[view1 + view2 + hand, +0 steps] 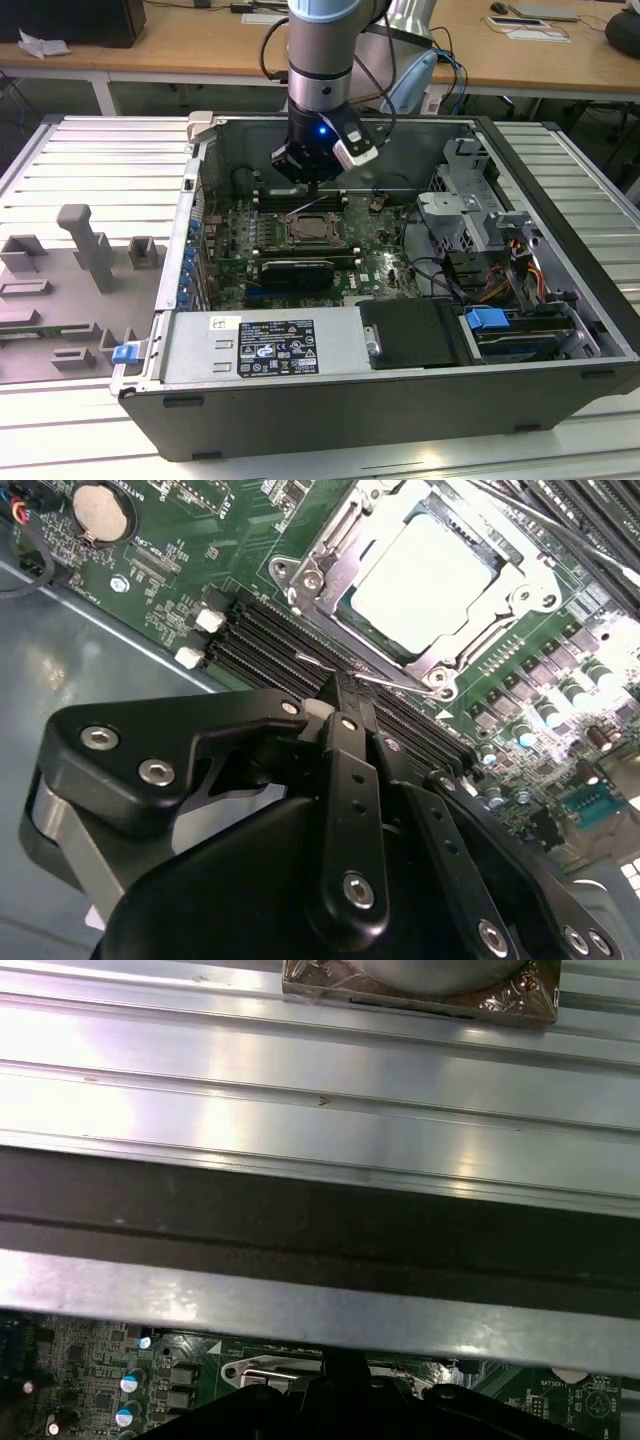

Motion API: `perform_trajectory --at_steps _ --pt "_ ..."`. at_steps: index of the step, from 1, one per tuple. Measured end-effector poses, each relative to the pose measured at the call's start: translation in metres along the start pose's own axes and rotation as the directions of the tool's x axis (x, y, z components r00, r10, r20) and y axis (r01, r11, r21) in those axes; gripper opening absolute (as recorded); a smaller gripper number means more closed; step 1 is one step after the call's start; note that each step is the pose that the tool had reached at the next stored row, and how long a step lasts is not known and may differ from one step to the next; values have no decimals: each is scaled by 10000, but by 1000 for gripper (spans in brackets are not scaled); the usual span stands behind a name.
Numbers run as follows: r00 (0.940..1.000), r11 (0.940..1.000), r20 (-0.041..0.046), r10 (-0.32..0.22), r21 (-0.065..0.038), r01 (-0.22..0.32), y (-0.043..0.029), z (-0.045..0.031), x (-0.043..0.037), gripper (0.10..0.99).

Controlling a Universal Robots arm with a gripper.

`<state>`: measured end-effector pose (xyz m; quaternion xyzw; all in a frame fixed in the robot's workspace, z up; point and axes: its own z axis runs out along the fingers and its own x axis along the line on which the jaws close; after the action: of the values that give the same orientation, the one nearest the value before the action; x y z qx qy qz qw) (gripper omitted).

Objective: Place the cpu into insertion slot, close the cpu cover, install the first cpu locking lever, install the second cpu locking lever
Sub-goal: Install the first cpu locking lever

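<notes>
With the cpu [425, 577] seated under the cover [500, 555] just ahead of my gripper [345, 695], its fingers pressed together on nothing, I judged slow, square pressure on the lever [400, 685] best.

Print survey: nothing legible enough to transcribe

Exterior view: black label [263, 343] on the top face of the silver power supply unit [335, 345], carrying dense small print and a row of round marks, all too fine to make out; second wrist view: white silkscreen lettering scattered over the green motherboard [150, 575] beside the coin cell [103, 510], characters not resolvable; first wrist view: a short white silkscreen word and a triangle sign on the motherboard edge [575, 1392], not reliably readable.
</notes>
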<state>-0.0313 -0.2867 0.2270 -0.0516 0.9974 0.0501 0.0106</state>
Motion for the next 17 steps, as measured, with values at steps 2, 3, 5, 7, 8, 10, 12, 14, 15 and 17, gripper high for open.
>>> perform_trajectory --at_steps 2,3,5,7,8,10,12,14,15,17 --pt "10000 10000 -1 -5 0 5 -4 21 -26 106" --pt "10000 10000 -1 -5 0 5 -5 26 -31 106" --pt "10000 10000 -1 -6 0 6 -8 39 -44 106" --pt "10000 10000 -1 -6 0 6 -12 68 -63 106" --pt "10000 10000 -1 -6 1 6 -14 77 -69 106" --pt "10000 10000 -1 -5 0 5 -19 110 -87 106" --pt "10000 10000 -1 -5 0 5 -25 148 -104 106" --pt "10000 10000 -1 -6 2 6 -28 168 -110 106" --pt "10000 10000 -1 -5 4 5 -29 176 -113 106" --pt "10000 10000 -1 -5 10 5 -31 199 -114 106"
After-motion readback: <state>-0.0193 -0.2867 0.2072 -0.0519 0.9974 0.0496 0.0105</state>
